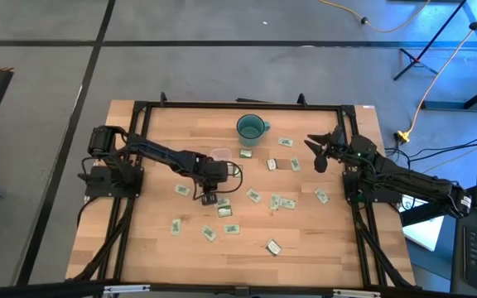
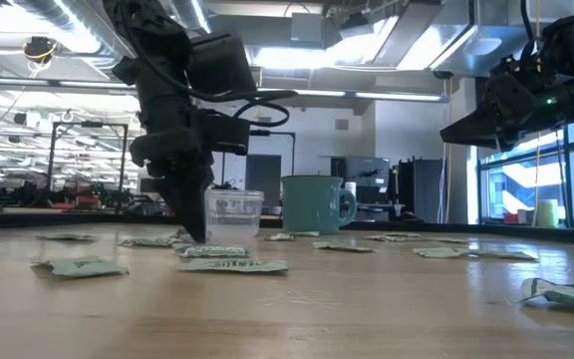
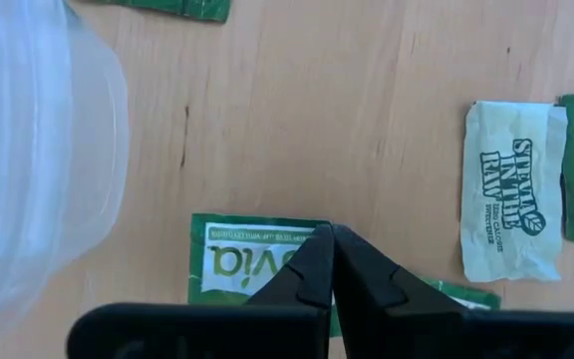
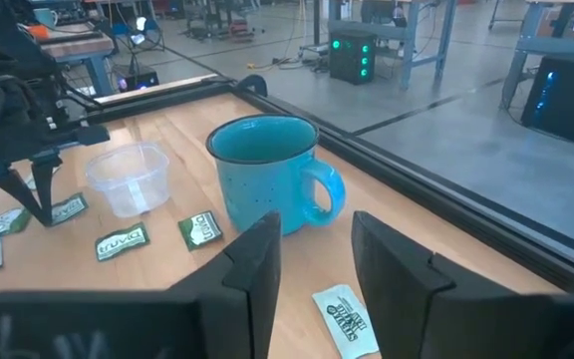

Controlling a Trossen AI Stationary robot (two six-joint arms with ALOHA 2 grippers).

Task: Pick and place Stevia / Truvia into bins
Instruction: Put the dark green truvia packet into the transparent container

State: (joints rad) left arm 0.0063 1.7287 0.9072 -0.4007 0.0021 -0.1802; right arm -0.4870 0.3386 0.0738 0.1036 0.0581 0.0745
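Several small green-and-white sweetener packets (image 1: 255,196) lie flat and scattered on the wooden table. The clear square tub (image 1: 220,154) stands near the table's middle, just in front of the teal mug. My left gripper (image 1: 208,197) is shut and points down on the near side of the tub. Its tips (image 3: 332,234) are over the edge of a green Truvia packet (image 3: 237,264). A white Stevia packet (image 3: 511,204) lies beside it. My right gripper (image 1: 317,153) is open (image 4: 317,259) and raised over the table's far right part, facing the mug. My left gripper comes from above, pointing down, with its shut fingertips (image 3: 317,254) over one edge of the Truvia packet (image 3: 267,234). The packet lies flat on the table. I cannot tell whether the tips touch it or stand just above it.
The teal mug (image 1: 251,128) stands upright at the table's far middle, next to the tub (image 2: 233,214). A black frame (image 1: 238,106) runs round the table's edges. Packets lie across the middle and near half of the table. Cables and stands are on the floor beyond.
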